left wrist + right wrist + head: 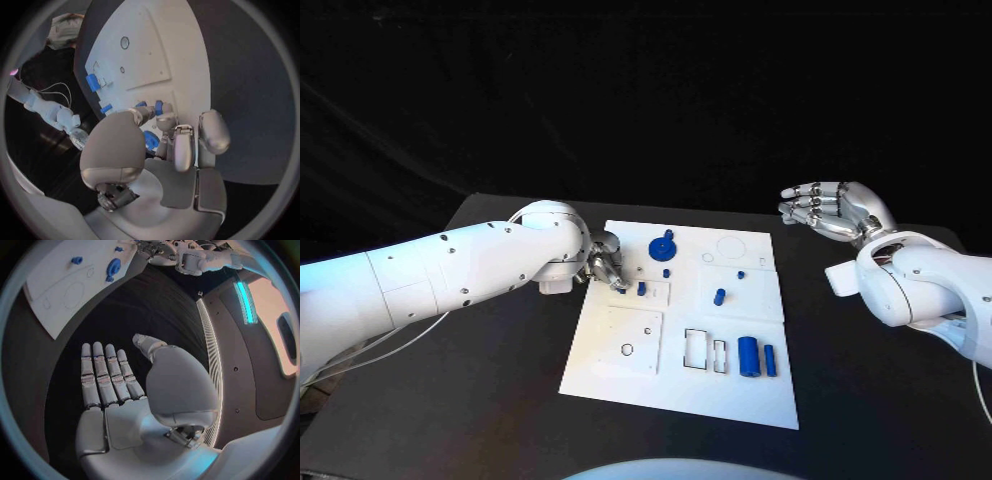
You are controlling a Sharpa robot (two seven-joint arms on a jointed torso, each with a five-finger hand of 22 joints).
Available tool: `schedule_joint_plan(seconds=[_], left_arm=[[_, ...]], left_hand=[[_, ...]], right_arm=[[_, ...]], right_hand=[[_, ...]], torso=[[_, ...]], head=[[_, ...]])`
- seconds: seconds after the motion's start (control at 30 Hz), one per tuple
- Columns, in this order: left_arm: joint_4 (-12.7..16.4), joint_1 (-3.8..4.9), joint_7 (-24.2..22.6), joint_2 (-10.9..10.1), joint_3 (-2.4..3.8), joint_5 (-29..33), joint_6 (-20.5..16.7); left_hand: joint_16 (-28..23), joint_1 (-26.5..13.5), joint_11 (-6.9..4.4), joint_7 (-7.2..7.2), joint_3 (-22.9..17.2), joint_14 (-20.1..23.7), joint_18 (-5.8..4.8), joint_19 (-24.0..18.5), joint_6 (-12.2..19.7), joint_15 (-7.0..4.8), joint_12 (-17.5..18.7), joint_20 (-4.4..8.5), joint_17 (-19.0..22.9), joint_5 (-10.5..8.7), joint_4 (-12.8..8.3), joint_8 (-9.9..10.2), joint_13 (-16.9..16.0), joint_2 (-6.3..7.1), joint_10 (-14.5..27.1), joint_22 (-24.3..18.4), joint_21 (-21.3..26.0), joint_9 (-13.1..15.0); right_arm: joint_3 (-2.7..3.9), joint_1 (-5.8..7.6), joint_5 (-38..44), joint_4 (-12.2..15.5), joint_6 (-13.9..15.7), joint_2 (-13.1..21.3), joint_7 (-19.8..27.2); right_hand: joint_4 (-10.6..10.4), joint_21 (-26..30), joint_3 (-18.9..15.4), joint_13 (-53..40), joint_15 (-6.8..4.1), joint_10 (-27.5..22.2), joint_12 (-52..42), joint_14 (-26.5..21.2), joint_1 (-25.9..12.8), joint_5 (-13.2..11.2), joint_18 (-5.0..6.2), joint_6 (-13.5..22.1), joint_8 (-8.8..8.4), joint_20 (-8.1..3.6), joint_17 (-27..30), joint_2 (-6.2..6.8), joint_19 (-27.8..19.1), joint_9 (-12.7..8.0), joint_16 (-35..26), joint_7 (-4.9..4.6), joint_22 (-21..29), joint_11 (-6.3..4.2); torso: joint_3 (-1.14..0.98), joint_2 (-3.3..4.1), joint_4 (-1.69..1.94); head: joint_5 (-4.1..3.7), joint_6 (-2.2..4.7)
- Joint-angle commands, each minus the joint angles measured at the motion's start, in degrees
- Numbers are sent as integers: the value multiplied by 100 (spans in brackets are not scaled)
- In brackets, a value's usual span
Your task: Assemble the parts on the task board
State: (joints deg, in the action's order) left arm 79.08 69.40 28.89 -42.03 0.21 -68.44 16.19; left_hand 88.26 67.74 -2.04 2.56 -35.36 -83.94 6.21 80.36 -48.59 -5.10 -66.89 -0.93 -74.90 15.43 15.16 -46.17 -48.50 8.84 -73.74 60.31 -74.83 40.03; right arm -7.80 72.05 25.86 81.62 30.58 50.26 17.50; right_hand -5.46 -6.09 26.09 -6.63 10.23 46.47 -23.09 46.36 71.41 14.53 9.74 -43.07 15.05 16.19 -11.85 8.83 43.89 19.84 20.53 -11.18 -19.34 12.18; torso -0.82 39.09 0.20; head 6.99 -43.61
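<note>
left hand (603, 262) at the left edge of the white board (733, 390), fingers curled down onto it beside a small blue peg (642, 289); cannot tell if anything is pinched. wrist view: fingertips (165, 121) close around a blue piece (159, 107) on the board (156, 50). right hand (831, 212) raised off the board's far-right corner, fingers apart and lightly bent, holding nothing; its wrist view shows the fingers (103, 375) straight, side by side. on the board: blue disc (662, 248) far side, blue pin (720, 296) mid, two blue blocks (757, 357) near right.

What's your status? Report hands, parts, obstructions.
Left hand at task board left edge, fingers by a small blue part, grip unconfirmed. Right hand open, off the board. No obstructions seen.
</note>
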Motion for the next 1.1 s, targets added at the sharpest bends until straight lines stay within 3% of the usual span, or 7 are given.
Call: schedule_joint_plan(seconds=[0.03, 0.4, 1.1], left_arm=[[-7, -4, 20, 17, -6, 39, 62], [-55, -4, 26, 42, -7, 54, -1], [-99, -3, 30, 74, -7, 54, 35]], left_hand=[[25, -126, -3, -55, -535, -515, -65, 39, -69, -21, -26, -6, -1136, -33, -483, -36, -10, 29, -54, 9, -15, 1], [33, -450, -27, -85, -179, -518, -74, 56, -138, -43, -27, 15, -1152, -27, -167, -53, 5, 100, -61, 54, -36, -15], [53, -663, -39, -100, 165, -529, -82, 71, -218, -53, -64, 25, -1200, -19, 109, -59, -53, 210, -98, 100, -59, -43]], right_arm=[[1, -3, 20, 4, -78, -2, 73], [1, -9, 13, -2, -75, -4, 77], [1, -16, 9, -13, -105, -6, 50]], right_hand=[[-17, 38, -43, 16, 1, 52, -29, 43, -79, 1, 38, -48, 23, 16, 14, -11, 43, -12, -35, -438, 15, 4], [-20, 39, -44, 18, 1, 53, -30, 44, -82, 2, 38, -49, 24, 16, 16, -13, 44, -13, -36, -438, 17, 4], [-28, 41, -49, 24, 1, 53, -32, 45, -91, 4, 38, -49, 25, 16, 20, -17, 46, -16, -36, -439, 22, 4]], torso=[[-1, 1, -5], [0, 6, -3], [4, 5, -2]], head=[[2, 7], [-9, 24], [-16, 22]])
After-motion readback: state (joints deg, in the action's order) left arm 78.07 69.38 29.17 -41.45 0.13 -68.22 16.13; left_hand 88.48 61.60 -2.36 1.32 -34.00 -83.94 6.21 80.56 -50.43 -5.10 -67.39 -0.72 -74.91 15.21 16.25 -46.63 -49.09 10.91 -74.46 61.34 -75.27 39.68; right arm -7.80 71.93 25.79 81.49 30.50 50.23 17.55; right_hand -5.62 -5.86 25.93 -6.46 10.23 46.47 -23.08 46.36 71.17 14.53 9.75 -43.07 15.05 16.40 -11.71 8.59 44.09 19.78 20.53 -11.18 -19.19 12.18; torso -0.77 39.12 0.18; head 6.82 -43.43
